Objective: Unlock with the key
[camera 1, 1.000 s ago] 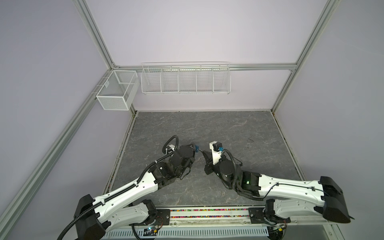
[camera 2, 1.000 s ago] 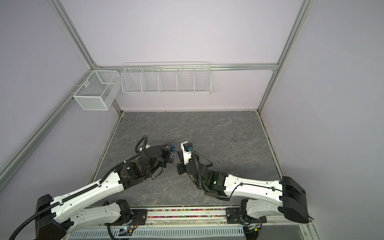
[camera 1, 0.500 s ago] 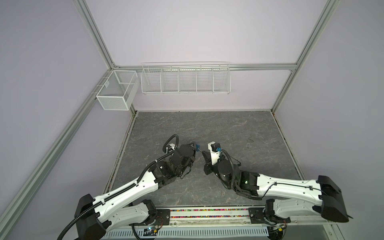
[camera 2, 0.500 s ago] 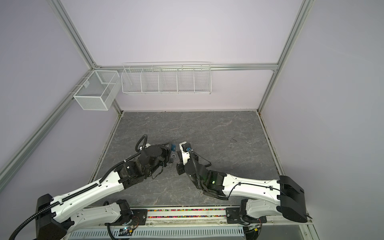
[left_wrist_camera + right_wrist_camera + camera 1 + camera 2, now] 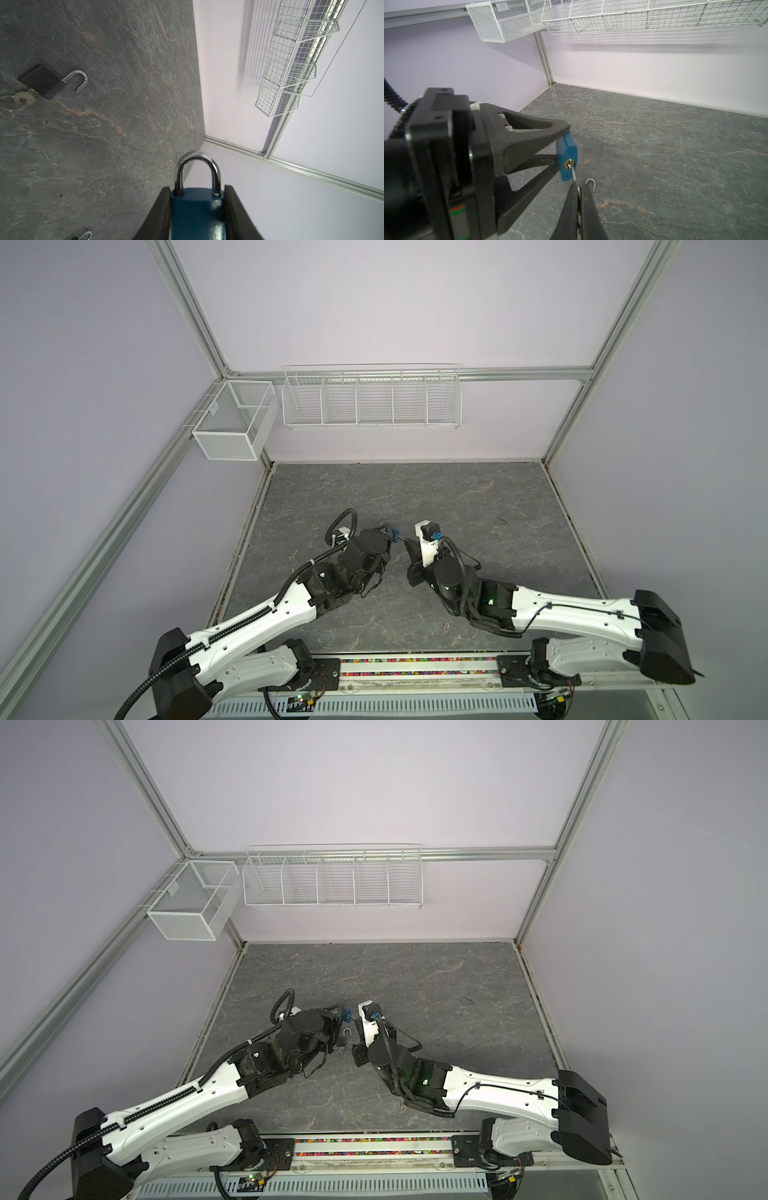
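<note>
Slate tabletop [image 5: 415,977] beneath a wall-hung wire rack [image 5: 332,886]. Left gripper [image 5: 197,193] is clamped on the blue padlock [image 5: 197,216], shackle closed, held off the table. Right gripper [image 5: 578,191] is pinched together on the key [image 5: 573,173], whose tip meets the keyhole facing it. An opened black padlock [image 5: 42,82] lies below, between both grippers, obstructing neither. Poses nearly match one second earlier.

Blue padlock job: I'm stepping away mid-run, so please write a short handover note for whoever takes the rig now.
Left gripper: shut on the blue padlock, held off the table; shackle closed.
Right gripper: shut on the key, tip at the keyhole; depth unclear.
Apparently done: a black padlock lies open on the table with a second key in it.
Still to do: seat the key, turn it, free the shackle.
</note>
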Available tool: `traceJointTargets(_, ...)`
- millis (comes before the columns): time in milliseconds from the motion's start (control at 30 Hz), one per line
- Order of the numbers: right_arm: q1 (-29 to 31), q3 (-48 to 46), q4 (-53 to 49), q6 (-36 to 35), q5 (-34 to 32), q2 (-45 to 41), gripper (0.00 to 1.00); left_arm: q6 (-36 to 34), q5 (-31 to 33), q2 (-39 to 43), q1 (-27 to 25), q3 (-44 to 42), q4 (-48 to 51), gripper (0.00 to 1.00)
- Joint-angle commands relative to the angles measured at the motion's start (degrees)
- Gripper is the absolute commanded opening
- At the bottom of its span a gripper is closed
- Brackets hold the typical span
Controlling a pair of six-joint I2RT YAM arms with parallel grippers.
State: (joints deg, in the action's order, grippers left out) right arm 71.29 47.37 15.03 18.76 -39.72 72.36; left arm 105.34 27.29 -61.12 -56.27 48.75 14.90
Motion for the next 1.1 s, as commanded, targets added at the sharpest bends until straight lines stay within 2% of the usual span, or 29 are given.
traceJointTargets(0, -0.32, 1.51, 1.07, -1.89, 1.94, 1.66, 0.06, -0.72, 0.63, 0.70, -0.20, 2.37, -1.80, 0.00)
traceJointTargets(567, -0.03, 0.84, 1.31, 0.09, 5.21, 0.77, 0.06, -0.99, 2.13, 1.06, -0.24, 2.67, -1.08, 0.00)
traceJointTargets(1067, -0.03, 0.40, 2.86, -1.55, 7.05, 2.27, 0.06, -1.16, 0.42, 0.83, -0.24, 2.95, -2.42, 0.00)
